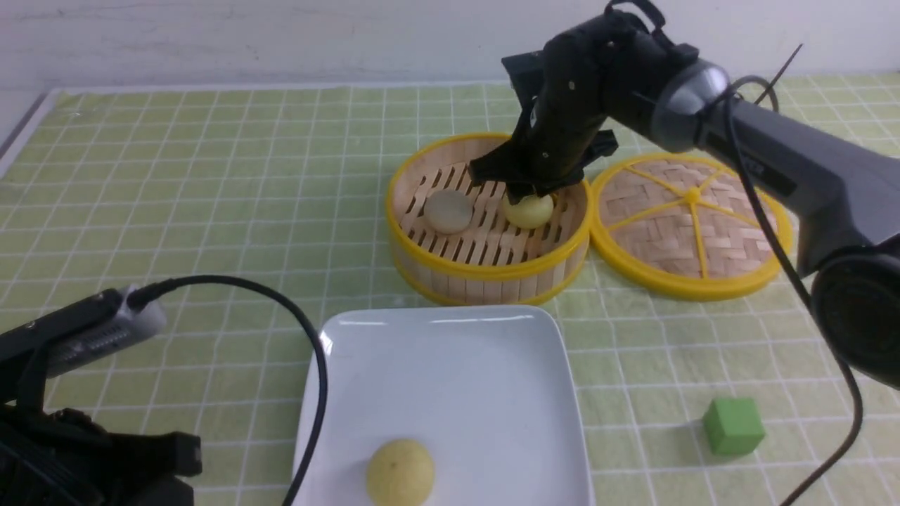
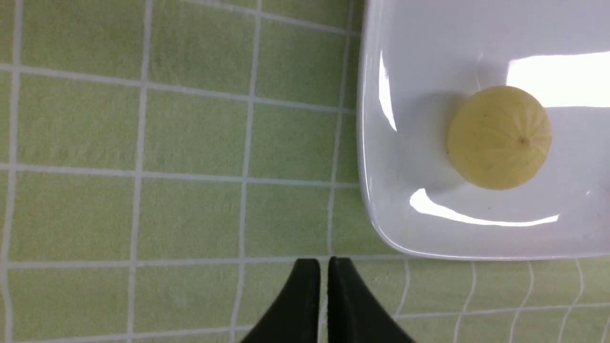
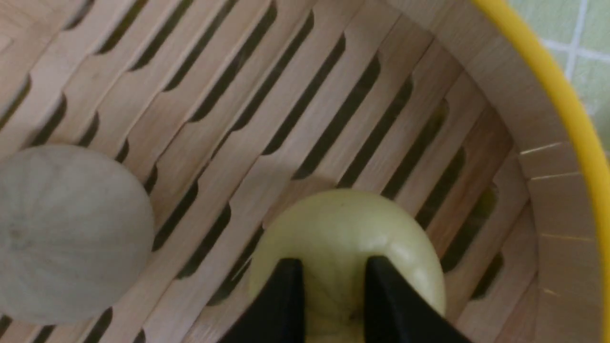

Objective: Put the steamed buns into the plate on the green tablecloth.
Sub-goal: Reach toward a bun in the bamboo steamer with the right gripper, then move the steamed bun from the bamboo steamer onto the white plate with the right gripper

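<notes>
The left gripper (image 2: pixel 324 263) hangs over the cloth (image 1: pixel 176 176) just off a near corner of the plate (image 1: pixel 450 323), its fingers all but touching and holding nothing. On the plate's near part sits a bun (image 1: pixel 399 472), pale yellow, smooth and domed (faint ribs run from its crown). A cube (image 1: pixel 733 425) lies to the right, well apart. Beyond the plate stands the steamer (image 1: pixel 485 281). A grey bun (image 1: pixel 448 211) rests on its slats at the left. Beside it, the right gripper (image 3: pixel 333 269) is closing over the top of a second yellow bun (image 1: pixel 529 211), its fingers still apart and not yet gripping it. The lid (image 1: pixel 692 225) lies just right of the steamer.
</notes>
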Tool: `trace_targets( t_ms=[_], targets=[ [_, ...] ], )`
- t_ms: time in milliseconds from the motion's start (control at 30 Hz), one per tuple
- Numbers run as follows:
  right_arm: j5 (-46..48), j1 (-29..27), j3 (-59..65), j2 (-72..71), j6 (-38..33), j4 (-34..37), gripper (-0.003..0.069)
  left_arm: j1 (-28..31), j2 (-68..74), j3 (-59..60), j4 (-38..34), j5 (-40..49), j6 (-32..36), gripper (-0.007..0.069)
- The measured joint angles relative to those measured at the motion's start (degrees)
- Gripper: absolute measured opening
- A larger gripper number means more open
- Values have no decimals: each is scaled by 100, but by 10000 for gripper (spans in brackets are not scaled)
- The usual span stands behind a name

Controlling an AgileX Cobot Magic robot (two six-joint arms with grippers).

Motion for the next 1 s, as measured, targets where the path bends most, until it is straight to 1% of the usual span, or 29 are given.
trace_targets(
  t_ms=[67,100,133,233,300,400,467,633,667,700,733,767,833,867,900,933,967,1000],
  targets=[
    [94,0,-33,5,-23,110,64,0,0,0,0,0,0,56],
    [112,0,-38,-2,-36,119,55,0,0,0,0,0,0,57],
    [327,6,-96,-72,-118,172,16,0,0,0,0,0,0,61],
    [1248,75,-179,-475,-503,250,9,0,0,0,0,0,0,69],
    [1570,177,-181,-865,-675,289,9,0,3,0,0,-7,0,72],
    [1605,403,110,-1671,-774,340,9,-6,3,-5,0,-7,0,73],
    [1605,659,688,-2228,-755,531,9,-6,3,-5,18,-1,0,76],
    [1651,1305,2261,-2515,-473,700,15,-6,8,-5,94,5,0,86],
    [1492,1493,2808,-2414,-323,700,21,-6,10,-5,112,5,0,88],
    [1454,1516,2869,-2398,-300,694,22,-6,10,-5,127,5,0,88],
    [972,1682,3325,-2217,-87,664,39,-6,10,-5,155,5,0,89],
    [707,1735,3488,-2106,22,628,55,-6,10,-5,168,5,0,90],
    [515,1763,3578,-1989,114,588,78,-6,10,-5,181,0,0,91],
    [385,1776,3598,-1832,225,545,133,-6,10,-5,195,0,0,96],
    [379,1776,3574,-1796,289,527,167,-6,10,-5,197,0,0,98],
    [433,1776,3530,-1781,304,516,225,-6,10,-5,197,0,0,100],
    [433,1776,3517,-1781,304,516,225,-6,10,-5,197,0,0,101],
    [700,1776,3349,-1781,260,496,313,-6,10,-5,197,-13,0,105]
  ],
)
